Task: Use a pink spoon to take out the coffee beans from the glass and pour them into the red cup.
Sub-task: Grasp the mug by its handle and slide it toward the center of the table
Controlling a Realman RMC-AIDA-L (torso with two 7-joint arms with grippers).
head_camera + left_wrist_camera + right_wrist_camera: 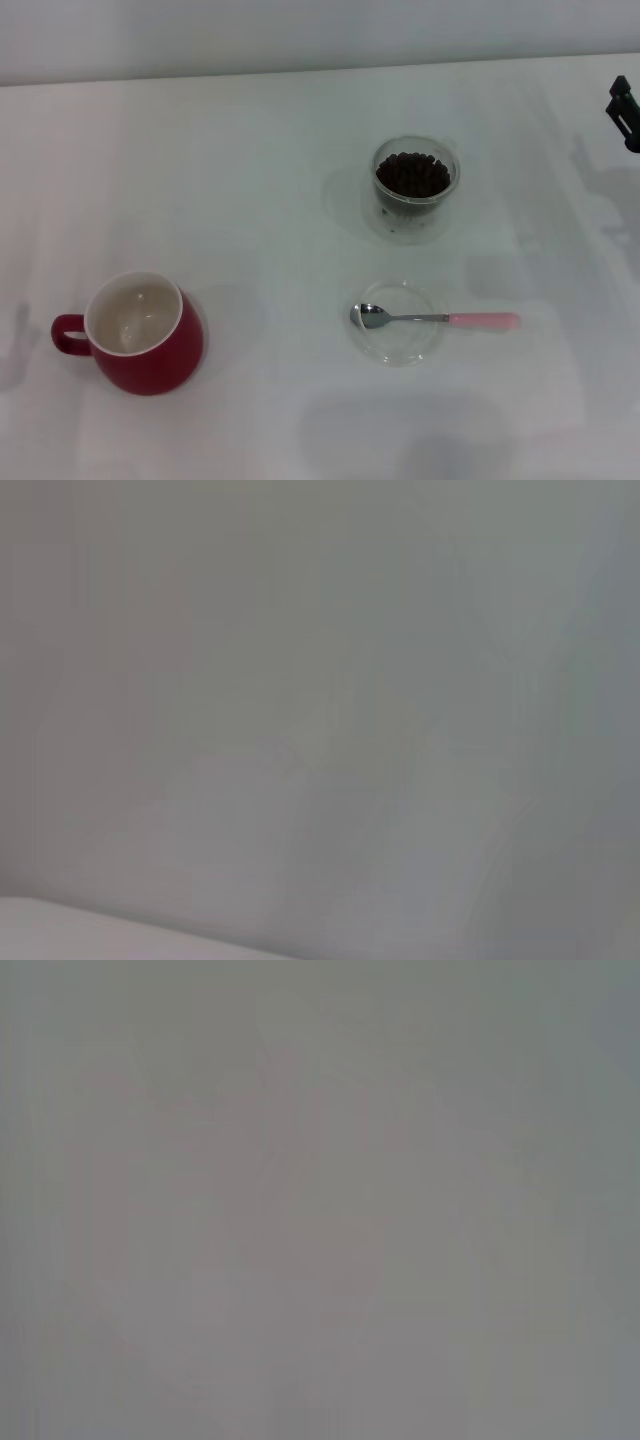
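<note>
The red cup [140, 340] is dark red outside and white inside. The coffee beans [412, 174] are dark brown, almost black, in the clear glass [414, 188]. The pink spoon [435, 319] has a shiny silver bowl and a pale pink handle. The worktop [250, 180] is plain white.

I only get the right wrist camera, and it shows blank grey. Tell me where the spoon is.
Observer: The pink spoon lies flat, its bowl resting in a shallow clear dish and its handle pointing to the robot's right.
Operator: Now give me the glass.
Observer: The glass stands upright just beyond the dish, apart from it, with coffee beans inside.
Operator: And place the cup.
Observer: The red cup stands well off to the robot's left, about level with the dish. Its handle points left and there are no beans in it.
</note>
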